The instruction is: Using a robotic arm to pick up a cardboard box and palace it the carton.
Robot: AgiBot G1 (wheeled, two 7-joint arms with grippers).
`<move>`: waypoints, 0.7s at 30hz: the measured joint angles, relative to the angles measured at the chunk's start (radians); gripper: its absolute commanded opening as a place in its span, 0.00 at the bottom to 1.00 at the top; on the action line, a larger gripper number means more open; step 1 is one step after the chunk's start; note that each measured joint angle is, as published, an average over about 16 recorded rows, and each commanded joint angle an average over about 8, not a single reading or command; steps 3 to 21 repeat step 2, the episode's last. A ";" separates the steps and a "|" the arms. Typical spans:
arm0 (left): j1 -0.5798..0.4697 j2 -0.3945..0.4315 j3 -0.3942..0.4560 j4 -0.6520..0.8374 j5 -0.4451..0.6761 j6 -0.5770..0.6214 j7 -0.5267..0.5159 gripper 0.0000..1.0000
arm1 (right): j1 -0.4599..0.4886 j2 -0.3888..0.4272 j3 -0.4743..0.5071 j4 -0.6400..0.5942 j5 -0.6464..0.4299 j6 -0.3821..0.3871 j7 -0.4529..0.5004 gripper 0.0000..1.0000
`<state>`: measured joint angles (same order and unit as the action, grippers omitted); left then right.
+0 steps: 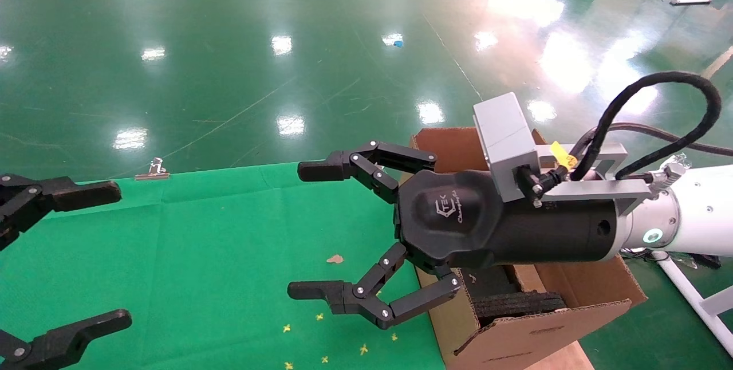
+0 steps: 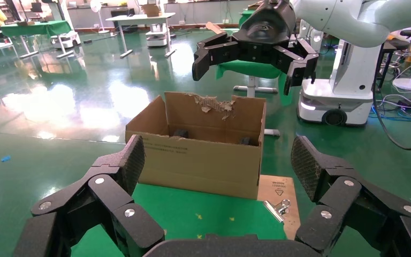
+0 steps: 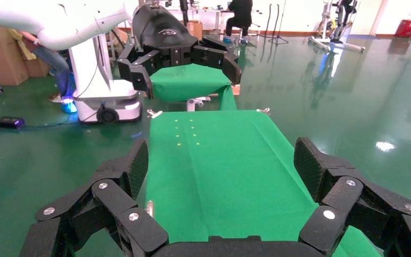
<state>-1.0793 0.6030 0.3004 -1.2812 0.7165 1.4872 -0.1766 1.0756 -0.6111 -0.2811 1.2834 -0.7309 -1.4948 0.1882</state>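
Overhead, right gripper (image 1: 309, 232) fingers spread, carton (image 1: 572, 287) beneath

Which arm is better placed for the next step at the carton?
Right. The right gripper hangs just beside the carton, jaws open. The left gripper is at the far side of the green table, also open.
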 measured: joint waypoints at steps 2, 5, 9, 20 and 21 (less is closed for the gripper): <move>0.000 0.000 0.000 0.000 0.000 0.000 0.000 1.00 | 0.000 0.000 0.000 0.000 0.000 0.000 0.000 1.00; 0.000 0.000 0.000 0.000 0.000 0.000 0.000 1.00 | 0.000 0.000 0.000 0.000 0.000 0.000 0.000 1.00; 0.000 0.000 0.000 0.000 0.000 0.000 0.000 1.00 | 0.000 0.000 0.000 0.000 0.000 0.000 0.000 1.00; 0.000 0.000 0.000 0.000 0.000 0.000 0.000 1.00 | 0.000 0.000 0.000 0.000 0.000 0.000 0.000 1.00; 0.000 0.000 0.000 0.000 0.000 0.000 0.000 1.00 | 0.000 0.000 0.000 0.000 0.000 0.000 0.000 1.00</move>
